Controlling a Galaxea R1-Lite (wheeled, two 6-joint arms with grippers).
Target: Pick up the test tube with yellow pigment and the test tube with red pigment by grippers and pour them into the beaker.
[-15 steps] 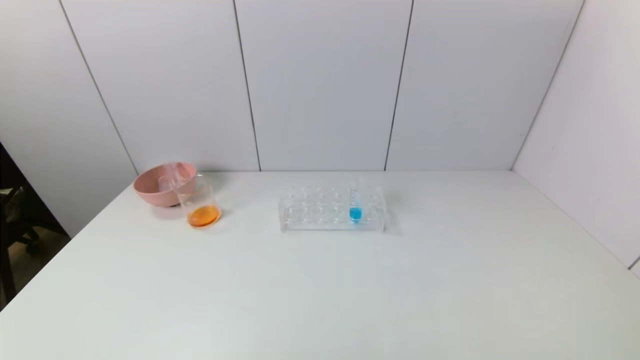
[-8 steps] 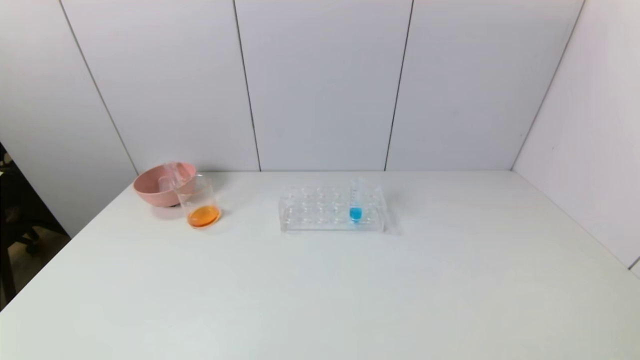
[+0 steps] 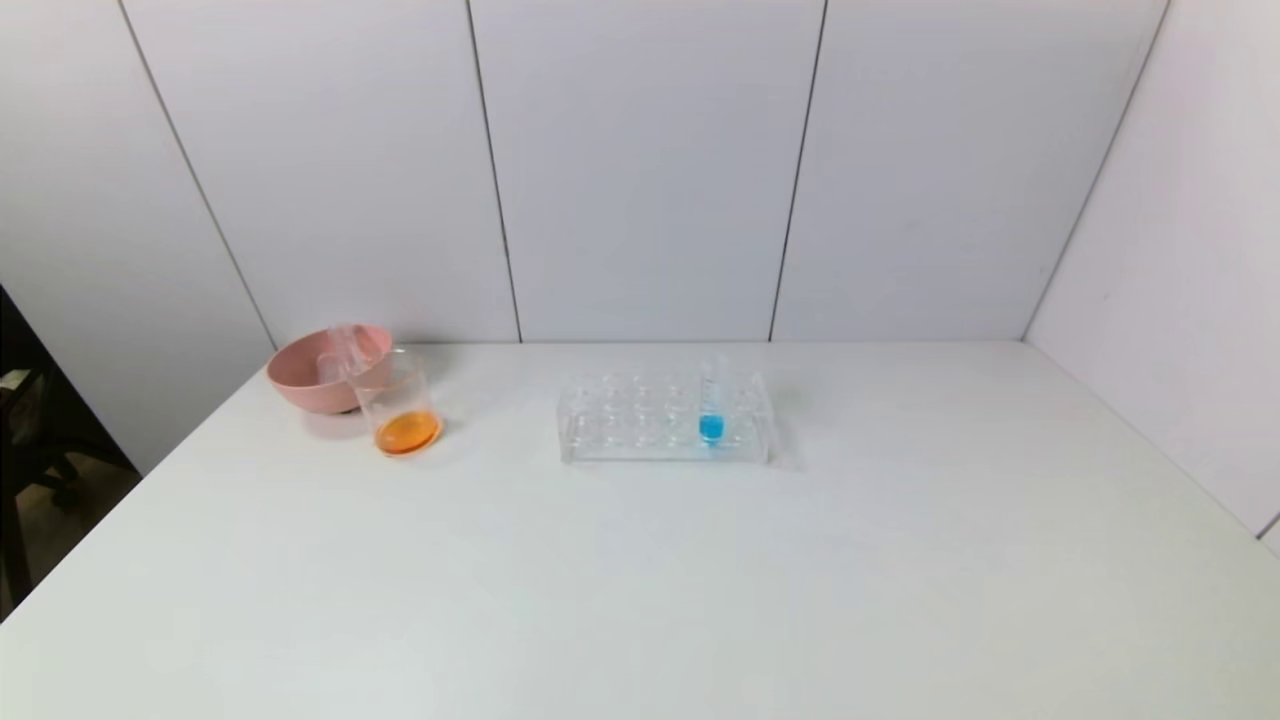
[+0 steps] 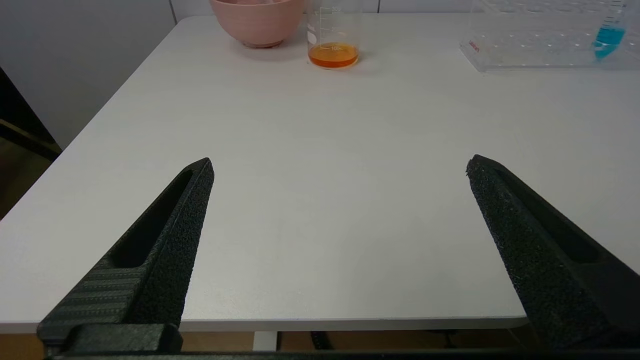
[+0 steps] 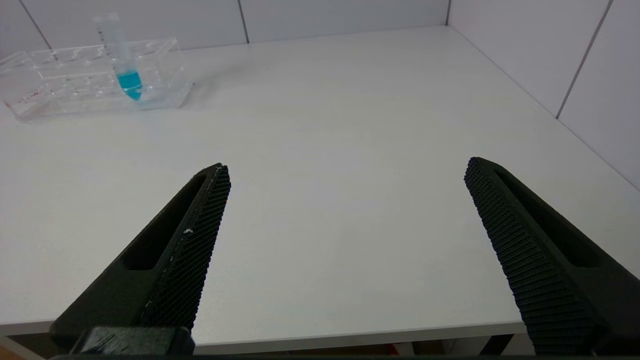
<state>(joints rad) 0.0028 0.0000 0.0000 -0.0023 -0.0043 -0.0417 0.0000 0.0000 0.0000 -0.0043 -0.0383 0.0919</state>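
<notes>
The clear beaker (image 3: pixel 400 405) stands at the back left of the table with orange liquid in its bottom; it also shows in the left wrist view (image 4: pixel 333 37). No tube with yellow or red liquid shows; clear tubes lie in the pink bowl (image 3: pixel 312 378). My left gripper (image 4: pixel 340 167) is open and empty above the table's front edge, far from the beaker. My right gripper (image 5: pixel 345 172) is open and empty above the front edge on the right. Neither gripper shows in the head view.
A clear tube rack (image 3: pixel 665 420) stands mid-table and holds one blue-liquid tube (image 3: pixel 711 410), also seen in the right wrist view (image 5: pixel 125 60). The pink bowl (image 4: pixel 257 22) sits behind the beaker. Walls close the back and right side.
</notes>
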